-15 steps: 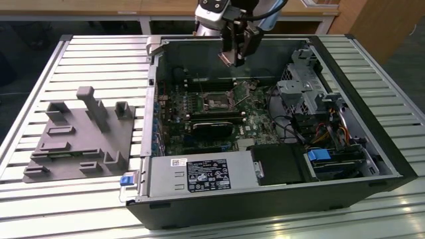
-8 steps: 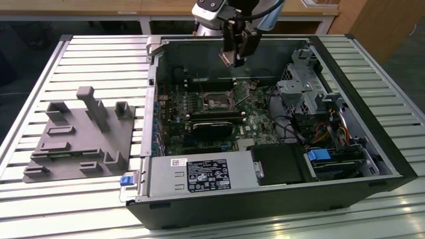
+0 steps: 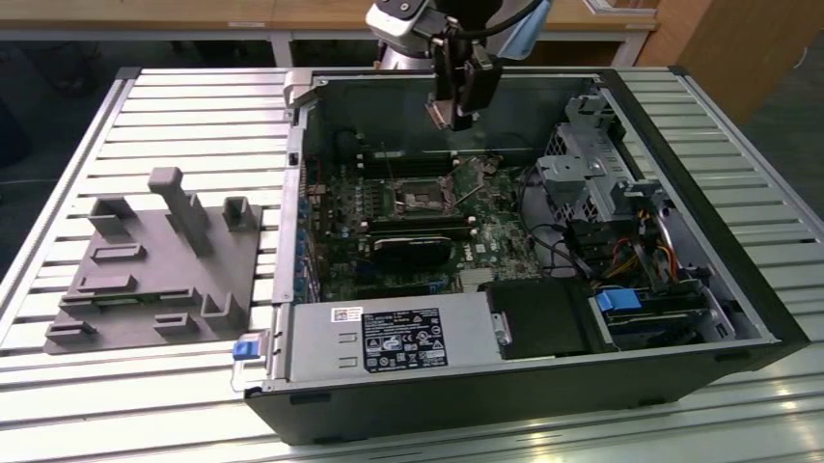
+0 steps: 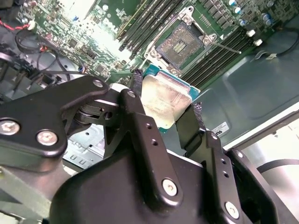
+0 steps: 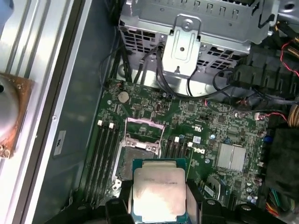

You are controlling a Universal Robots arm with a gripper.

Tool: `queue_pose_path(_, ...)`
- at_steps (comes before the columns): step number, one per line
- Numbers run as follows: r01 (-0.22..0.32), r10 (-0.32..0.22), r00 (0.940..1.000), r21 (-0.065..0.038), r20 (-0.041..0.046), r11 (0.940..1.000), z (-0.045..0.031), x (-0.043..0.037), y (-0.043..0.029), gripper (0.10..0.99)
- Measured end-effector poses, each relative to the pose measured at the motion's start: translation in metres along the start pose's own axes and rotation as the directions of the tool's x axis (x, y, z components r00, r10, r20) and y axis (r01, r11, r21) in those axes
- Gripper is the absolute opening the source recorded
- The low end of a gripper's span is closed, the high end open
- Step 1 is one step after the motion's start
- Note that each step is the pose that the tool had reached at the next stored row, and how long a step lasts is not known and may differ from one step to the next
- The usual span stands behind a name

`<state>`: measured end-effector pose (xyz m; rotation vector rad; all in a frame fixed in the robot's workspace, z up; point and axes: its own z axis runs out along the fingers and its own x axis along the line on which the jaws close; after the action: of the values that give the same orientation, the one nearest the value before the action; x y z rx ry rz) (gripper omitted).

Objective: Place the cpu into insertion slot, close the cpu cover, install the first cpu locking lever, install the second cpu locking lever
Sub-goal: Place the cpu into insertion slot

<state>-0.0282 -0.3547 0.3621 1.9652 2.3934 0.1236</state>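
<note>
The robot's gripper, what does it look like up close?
In the second wrist view the gripper is matte black: thick linked bars joined by shiny silver screws, with rows of little holes along its two jaws. In the exterior view the arm above it is silvery grey with a light blue cap.

Gripper over insertion slot; PC case open.

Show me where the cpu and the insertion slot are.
cpu (image 5: 156, 192), first wrist view, middle of its pale metal face.
insertion slot (image 4: 179, 44), second wrist view, its dark centre.
</note>
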Motion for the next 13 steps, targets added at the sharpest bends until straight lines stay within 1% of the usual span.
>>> queue_pose_path(8,-0.009,0.009,1.0000,0.000,0.0013,1.0000,0.0064,-0.0001,-0.0006,0.541)
queue_pose_path(10,-0.027,0.027,0.9996,0.000,0.0032,0.9996,0.0076,-0.0001,-0.0007,0.541)
queue_pose_path(13,-0.075,0.075,0.9971,-0.001,0.0082,0.9972,0.0103,-0.0002,-0.0010,0.541)
